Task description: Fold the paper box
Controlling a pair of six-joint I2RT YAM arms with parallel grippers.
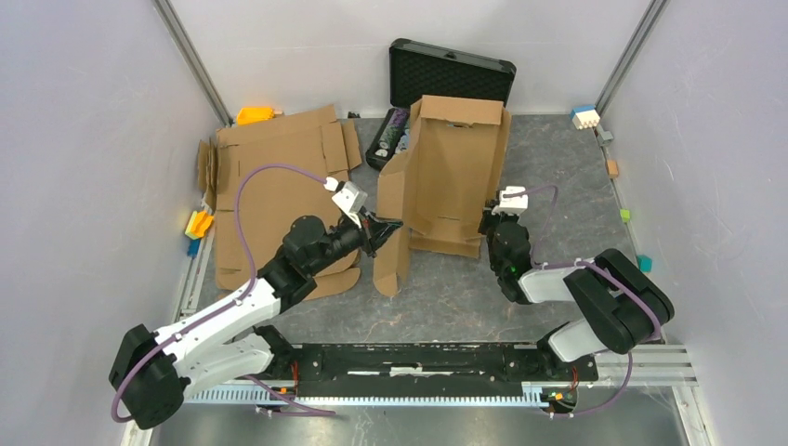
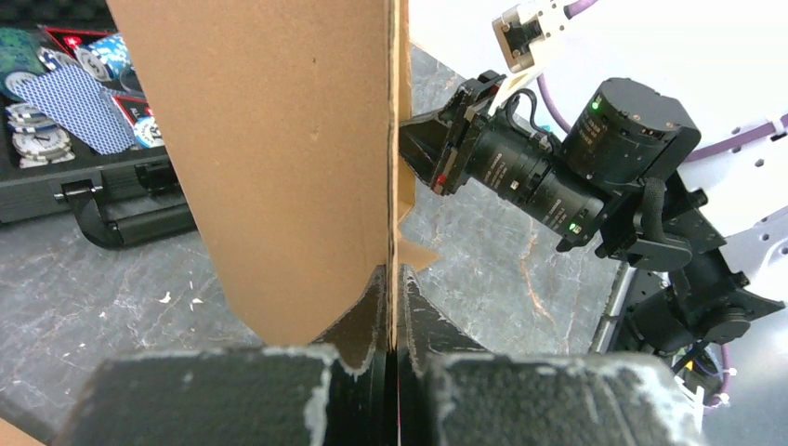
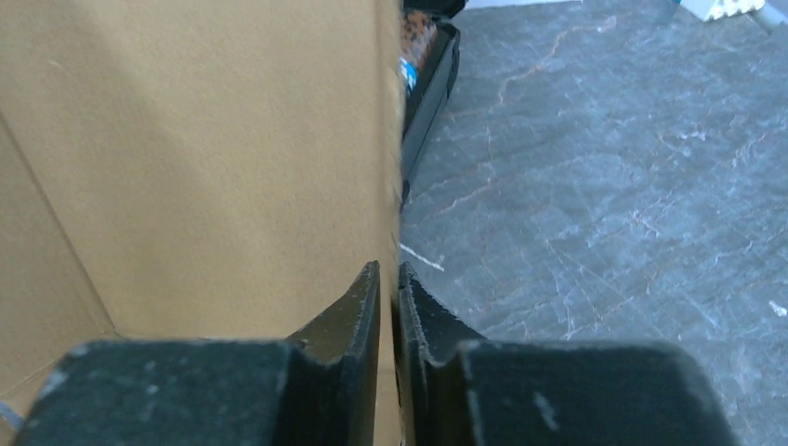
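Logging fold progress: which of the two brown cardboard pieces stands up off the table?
The central paper box, before the black case: its panels stand up, pinched by the left gripper and right gripper. The other cardboard lies flat at left.

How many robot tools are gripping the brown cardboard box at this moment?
2. The left tool clamps the edge of the raised left panel of the paper box; the right tool clamps its right edge. There are only two arms, so none is hidden.

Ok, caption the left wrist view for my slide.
The left gripper pinches the paper box by its edge, the right gripper meets it opposite, black case beyond.
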